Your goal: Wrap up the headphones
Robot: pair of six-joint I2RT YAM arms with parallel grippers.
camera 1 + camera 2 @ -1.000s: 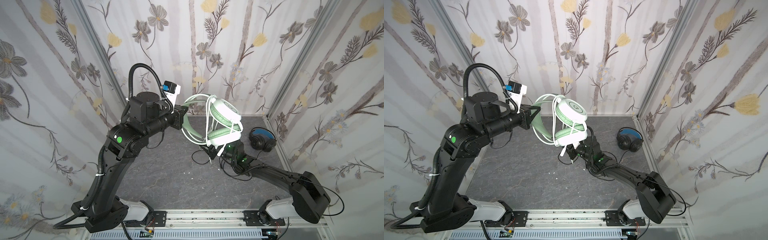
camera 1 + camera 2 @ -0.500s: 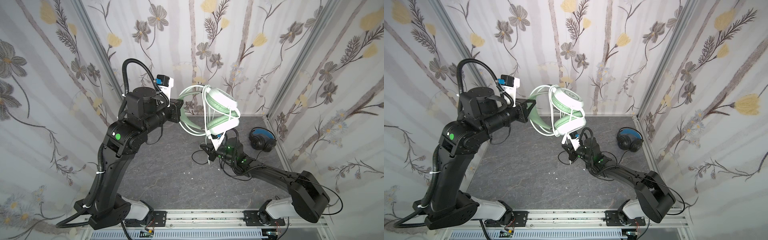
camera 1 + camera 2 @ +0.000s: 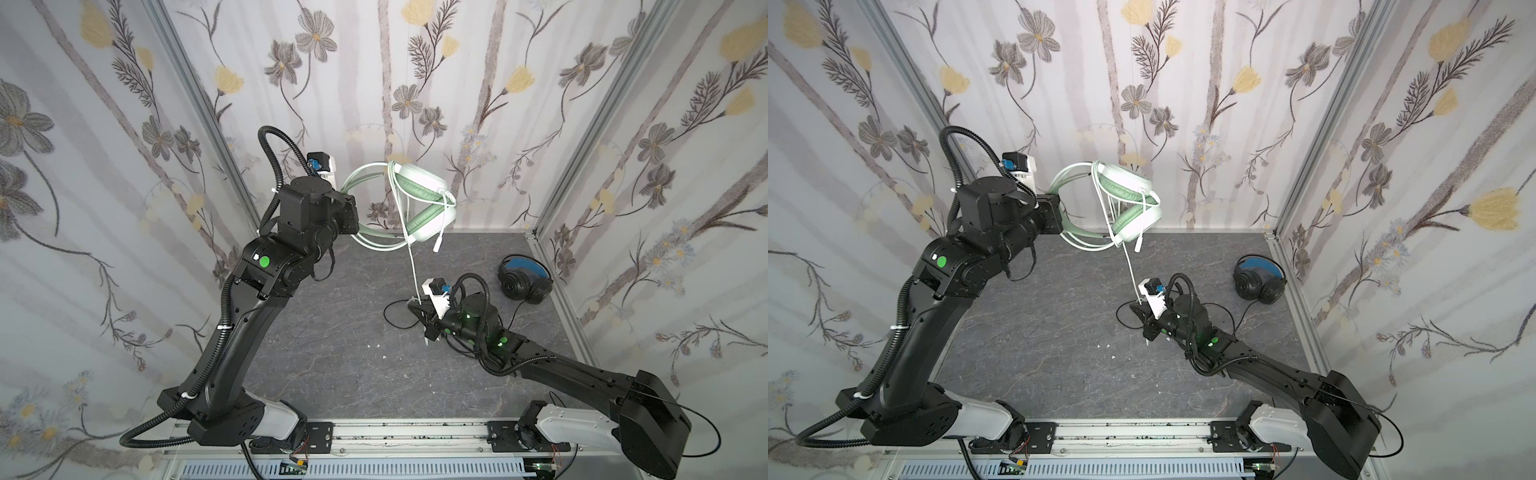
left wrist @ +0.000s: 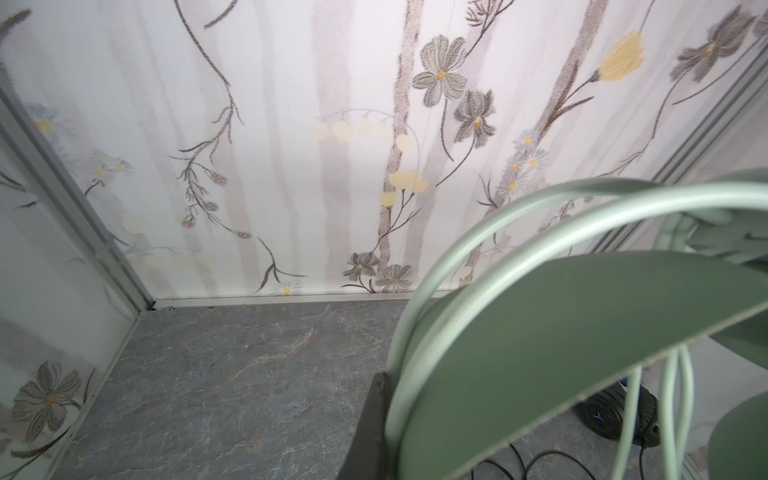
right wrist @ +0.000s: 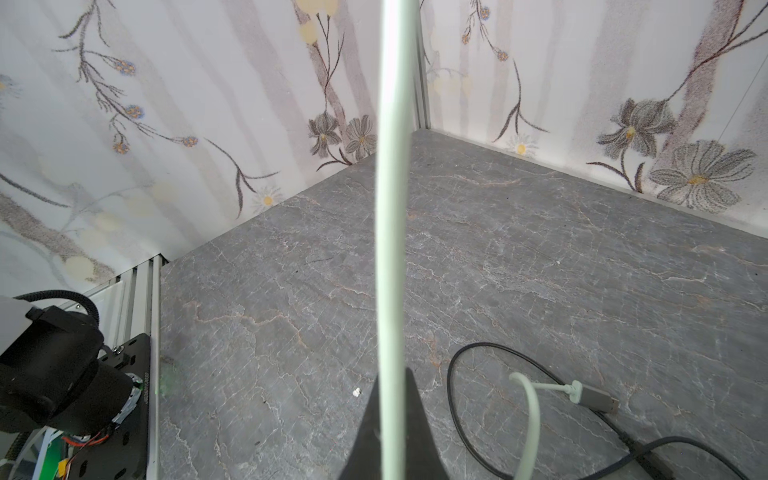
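Cable point(image 3: 412, 266) now runs taut from between our right gripper's point(image 3: 417, 306) newly shut jaws up to the mint-green headset point(image 3: 419, 195) clamped by its headband in our left gripper point(image 3: 354, 218), so we judge another wrap can start.

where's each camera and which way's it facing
Both top views: high over the front rail, looking down at the table; both arms show.
Left wrist: raised, facing the back wall past the mint headphones; one left tool finger shows.
Right wrist: low, looking across the table along the whitish cable in the right tool.
Shared: top views and left wrist catch the black headphones.
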